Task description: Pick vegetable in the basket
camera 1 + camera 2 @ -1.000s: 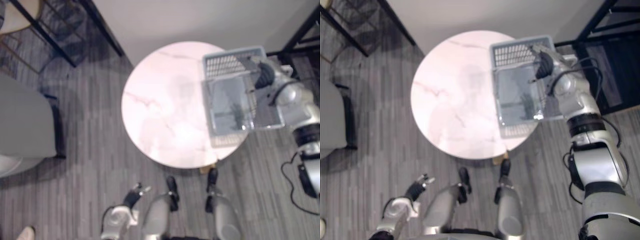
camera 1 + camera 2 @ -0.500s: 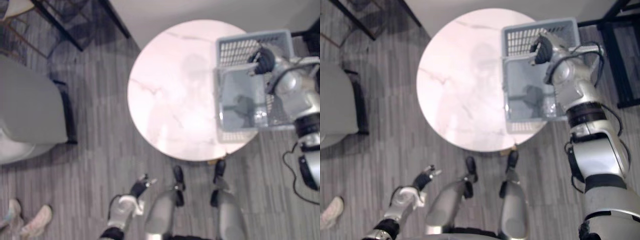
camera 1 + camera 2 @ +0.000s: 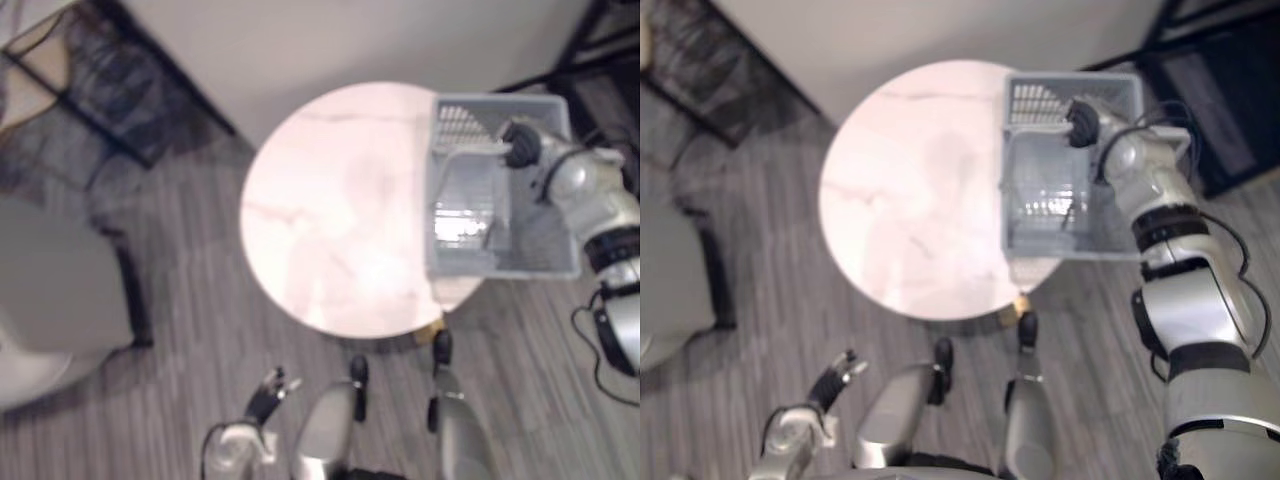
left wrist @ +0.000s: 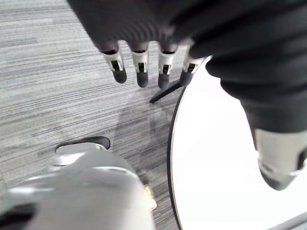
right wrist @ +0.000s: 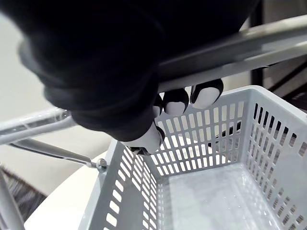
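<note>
- A grey slotted plastic basket (image 3: 462, 122) is seen at the right of the left eye view. It sits at the right edge of a round pale marble-look table (image 3: 330, 220), with part of it poking out past the table's rim. Whether it's resting on the top or lifted just clear can't be told.
- The right hand (image 5: 96, 72) is clamped around the basket's thin grey bar handle (image 5: 268, 40). In the right wrist view the pale-tipped fingers (image 5: 206, 93) are curled under the bar.
- No vegetable can be made out tbh. The bit of basket floor that's shown looks bare, so the basket itself is the thing being handled.
- Handling guess: it's probably light and fairly stiff while empty. The handle looks pivoted at the rim, so some sway or tilt is to be expected if it's held off-centre. The bar looks smooth, so it could slide in the fingers.
- The middle of the handle is judged the best hold. The slotted walls would likely flex if grabbed.
- The left hand (image 4: 144, 19) is hung low at the lower left of the left eye view, over the grey wood-look floor (image 4: 48, 72). Its fingers are straight and relaxed, and nothing is held.
</note>
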Robot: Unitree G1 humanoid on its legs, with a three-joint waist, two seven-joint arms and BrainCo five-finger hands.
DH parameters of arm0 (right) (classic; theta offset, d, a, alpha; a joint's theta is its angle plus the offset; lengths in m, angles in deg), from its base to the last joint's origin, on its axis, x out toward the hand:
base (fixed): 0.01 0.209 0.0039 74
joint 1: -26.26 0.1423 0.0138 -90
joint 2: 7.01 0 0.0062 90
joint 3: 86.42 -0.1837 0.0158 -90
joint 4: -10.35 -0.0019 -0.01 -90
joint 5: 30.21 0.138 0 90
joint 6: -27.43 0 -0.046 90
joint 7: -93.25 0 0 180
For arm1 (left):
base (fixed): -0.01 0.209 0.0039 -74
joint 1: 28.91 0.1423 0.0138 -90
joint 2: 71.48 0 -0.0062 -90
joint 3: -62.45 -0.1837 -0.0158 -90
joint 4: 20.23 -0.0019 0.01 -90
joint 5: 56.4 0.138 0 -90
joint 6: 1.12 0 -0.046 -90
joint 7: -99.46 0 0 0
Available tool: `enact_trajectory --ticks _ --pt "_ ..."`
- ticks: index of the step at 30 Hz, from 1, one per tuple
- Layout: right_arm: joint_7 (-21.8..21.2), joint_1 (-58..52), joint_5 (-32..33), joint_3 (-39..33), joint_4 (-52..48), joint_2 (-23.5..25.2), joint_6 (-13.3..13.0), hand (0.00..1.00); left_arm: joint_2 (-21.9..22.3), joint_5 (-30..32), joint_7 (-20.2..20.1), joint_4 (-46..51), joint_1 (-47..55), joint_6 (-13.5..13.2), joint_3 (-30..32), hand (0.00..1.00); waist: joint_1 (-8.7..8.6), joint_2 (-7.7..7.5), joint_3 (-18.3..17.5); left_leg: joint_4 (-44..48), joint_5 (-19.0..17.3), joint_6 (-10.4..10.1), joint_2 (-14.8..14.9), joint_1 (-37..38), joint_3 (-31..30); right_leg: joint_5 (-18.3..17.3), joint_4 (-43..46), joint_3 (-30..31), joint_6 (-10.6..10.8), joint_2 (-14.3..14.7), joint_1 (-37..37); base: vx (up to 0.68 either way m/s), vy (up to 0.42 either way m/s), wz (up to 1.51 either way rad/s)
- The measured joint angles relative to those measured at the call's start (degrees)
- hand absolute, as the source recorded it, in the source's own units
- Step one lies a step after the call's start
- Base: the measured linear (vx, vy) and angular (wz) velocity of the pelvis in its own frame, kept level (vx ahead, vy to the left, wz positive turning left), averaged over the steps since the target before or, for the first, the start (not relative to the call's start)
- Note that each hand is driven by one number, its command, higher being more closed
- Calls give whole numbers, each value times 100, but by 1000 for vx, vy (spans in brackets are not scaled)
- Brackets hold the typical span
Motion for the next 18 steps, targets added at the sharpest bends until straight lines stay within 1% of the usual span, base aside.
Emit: enact_trajectory --ticks 1,2,3,4,5,7,8,9,10,11,12,13,14,15,16,17,18 --pt "36 -457 193 -364 -206 4 -9 100 6 30 -57 -58 -25 19 6 0 -66 -126 -124 3 -36 20 5 20 144 0 -70 4 -1 -23 -8 23 33 -62" --pt "35 -1041 464 -719 -409 70 28 100 16 96 -153 -78 -33 57 15 0 -150 -293 -235 -38 -73 29 26 171 318 132 -69 -2 -77 -52 19 60 46 -78" --pt "22 -1679 633 -994 -639 202 128 100 58 131 -212 -113 -41 146 12 0 -256 -369 -334 -111 -120 22 16 401 478 245 -67 53 37 -1 126 72 46 -77" --pt "19 -1994 665 -1123 -754 285 169 100 78 162 -245 -137 -41 177 11 0 -282 -412 -403 -180 -120 21 11 516 557 271 -65 2 53 36 157 123 4 -116" --pt "28 -2706 703 -1328 -1059 466 265 100 94 318 -268 -180 -55 228 -17 0 -311 -468 -566 -388 -124 19 -5 836 778 281 -58 -122 54 83 235 115 -9 -113" --pt "85 -3328 703 -1491 -1466 649 384 100 95 456 -255 -225 -91 242 -22 0 -550 -444 -653 -525 -125 19 1 1118 849 281 -54 -145 53 128 381 126 -19 -91" --pt "196 -3767 703 -1564 -1789 805 470 100 77 518 -241 -299 -129 248 -15 0 -697 -465 -766 -539 -133 36 23 1243 1034 295 65 -390 35 206 361 76 -39 -103" --pt "263 -4149 701 -1578 -2067 892 514 100 62 526 -216 -374 -179 275 -7 0 -772 -496 -838 -510 -154 85 44 1371 1261 305 186 -610 17 285 360 10 -66 -115" --pt "267 -4336 699 -1602 -2166 930 523 100 60 524 -205 -380 -190 321 -12 0 -808 -517 -902 -516 -163 121 53 1427 1350 226 207 -636 -56 299 360 -21 -59 -98" --pt "293 -4672 690 -1785 -2333 1025 535 100 100 496 -165 -398 -245 391 -8 0 -934 -460 -1011 -560 -212 215 148 1521 1592 -274 468 -1128 -625 255 304 -34 -32 -65" --pt "327 -4799 675 -1879 -2365 1088 562 100 130 491 -148 -409 -260 390 -14 0 -931 -389 -1049 -655 -218 199 237 1602 1701 -524 963 -1524 -871 217 120 9 9 -79" --pt "415 -4959 577 -1998 -2362 1231 603 100 121 450 -132 -398 -285 375 -24 0 -940 -394 -1075 -734 -211 183 338 1754 2002 -883 2203 -2055 -1009 -33 -247 56 14 -87" --pt "507 -5105 569 -2034 -2358 1302 601 100 107 425 -131 -476 -266 395 -25 0 -956 -444 -1109 -641 -195 156 382 1837 2247 -1223 3050 -2519 -989 -417 -329 79 -9 -87" --pt "510 -5155 568 -2021 -2360 1325 592 100 100 422 -129 -510 -213 401 -20 0 -974 -520 -1158 -511 -197 156 343 1856 2377 -1228 3215 -2719 -1044 -593 -314 55 -42 -124" --pt "539 -5170 517 -1960 -2377 1403 566 100 98 381 -121 -602 -104 414 30 0 -876 -678 -1228 -79 -207 182 284 1768 2551 -1217 3175 -2827 -1170 -570 -286 -53 -103 -185" --pt "616 -5045 421 -1884 -2348 1622 481 100 103 261 -112 -768 -10 406 117 0 -777 -757 -1228 129 -387 258 372 1556 2468 -957 2425 -2503 -1234 -204 -108 -122 -126 -212" --pt "639 -4997 394 -1872 -2355 1738 427 100 95 247 -116 -865 104 396 151 0 -684 -623 -1326 -368 -300 299 400 1585 2431 -918 1910 -2293 -1120 -30 75 -216 -168 -229"
